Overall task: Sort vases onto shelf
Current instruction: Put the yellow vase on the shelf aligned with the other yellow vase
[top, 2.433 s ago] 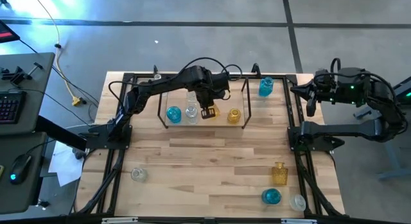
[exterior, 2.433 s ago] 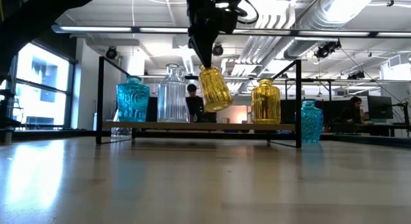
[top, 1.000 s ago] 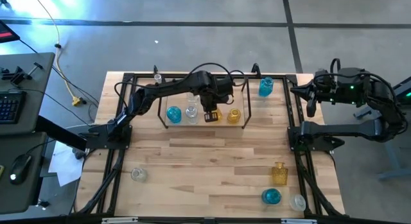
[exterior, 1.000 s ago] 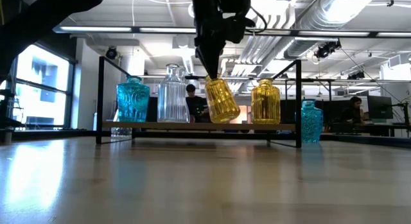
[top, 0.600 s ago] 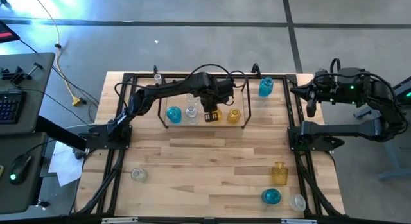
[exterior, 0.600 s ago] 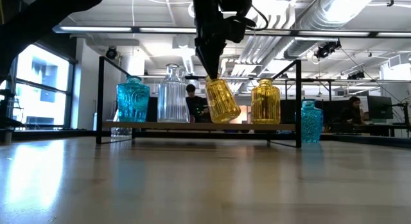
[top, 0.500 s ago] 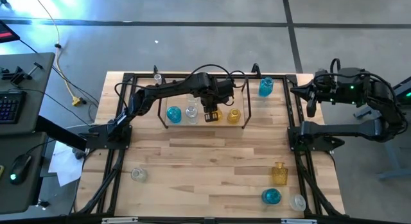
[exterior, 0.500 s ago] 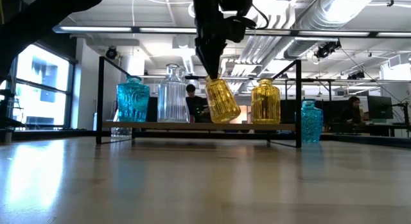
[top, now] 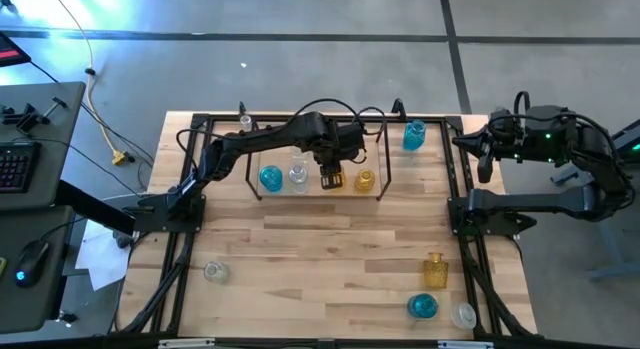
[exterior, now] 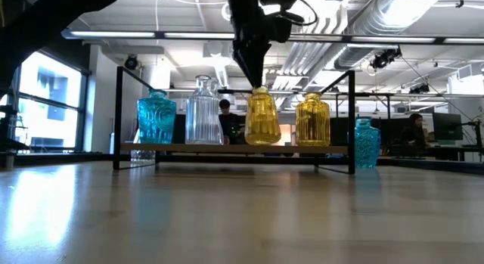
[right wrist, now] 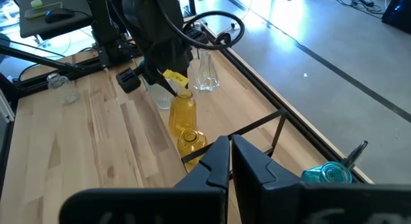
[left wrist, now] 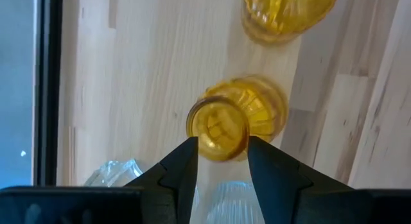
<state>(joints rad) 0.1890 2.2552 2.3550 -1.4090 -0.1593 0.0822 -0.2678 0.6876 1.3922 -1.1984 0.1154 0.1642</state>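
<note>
The shelf [exterior: 227, 148] stands at the table's far middle and holds a blue vase [exterior: 156, 119], a clear vase [exterior: 203, 113] and two yellow vases. The left yellow vase [exterior: 262, 119] stands upright on its base on the shelf floor. My left gripper [left wrist: 219, 147] points down over it, open, with one finger on each side of its neck. The other yellow vase [exterior: 312, 120] stands to its right. My right gripper [right wrist: 231, 153] is shut on nothing and waits raised over the table's far right corner. My left gripper's fingers [left wrist: 186, 161] come from above and flank the yellow vase just under its mouth rim [left wrist: 217, 129]. Whether they still touch the neck, I cannot tell. The vase stands upright on the shelf floor.
A blue vase [top: 414, 135] stands right of the shelf. At the near right are an amber vase [top: 434, 271], a blue one [top: 422, 306] and a clear one [top: 462, 314]. A clear vase [top: 215, 272] stands near left. A black frame [top: 465, 204] edges the table.
My left gripper has opened over the shelf. The yellow vase, which hung tilted from the fingers with its base swung toward the right, now stands upright on the shelf floor between the clear vase and the other yellow one.
</note>
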